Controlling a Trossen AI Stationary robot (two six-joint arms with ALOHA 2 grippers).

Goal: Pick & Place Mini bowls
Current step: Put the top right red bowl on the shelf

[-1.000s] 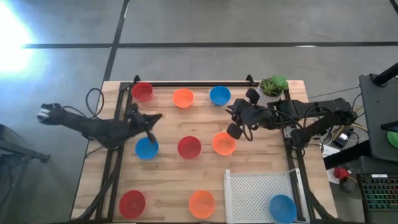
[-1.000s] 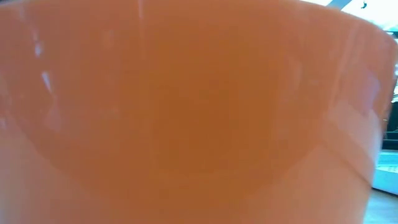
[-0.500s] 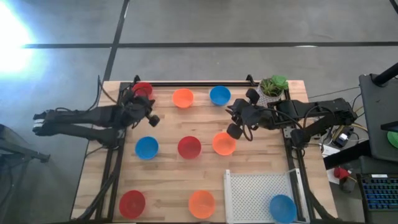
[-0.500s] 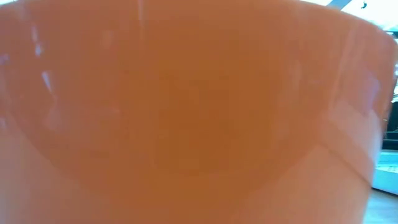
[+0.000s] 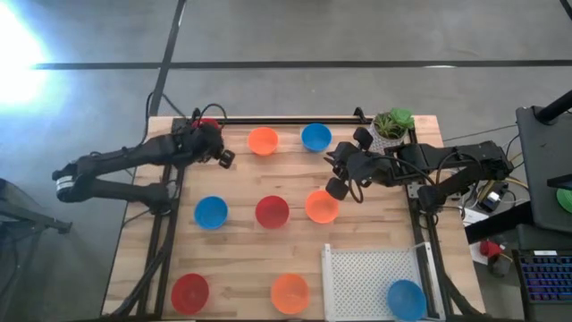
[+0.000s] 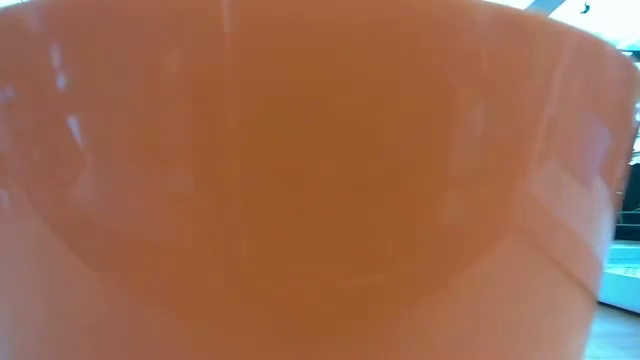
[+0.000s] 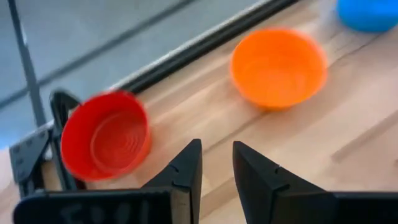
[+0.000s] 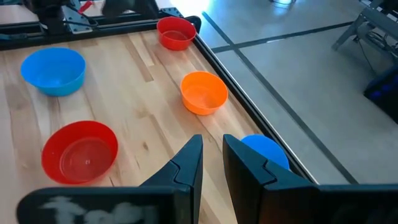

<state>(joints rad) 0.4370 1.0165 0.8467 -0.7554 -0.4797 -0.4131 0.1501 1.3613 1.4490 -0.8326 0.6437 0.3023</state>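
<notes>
High view had the left hand (image 5: 221,157) up at the far corner of the tabletop (image 5: 241,246), fingers nearly closed with just a slit between them and nothing held. Right ahead of it, just beside the fingertips, sat the red bowl (image 7: 106,135), hard against the black rail (image 5: 277,120). Beyond that was an orange bowl (image 7: 278,66).

The right hand (image 5: 337,179) waited, fingers also near shut and empty, just beside the orange bowl (image 5: 322,207) at mid-table.

That red bowl looked light, stiff and slick, so likely one finger inside, one outside, pinching the thin rim on the open side. The rail crowded the far side; toward the table's middle there was free room to lift.
</notes>
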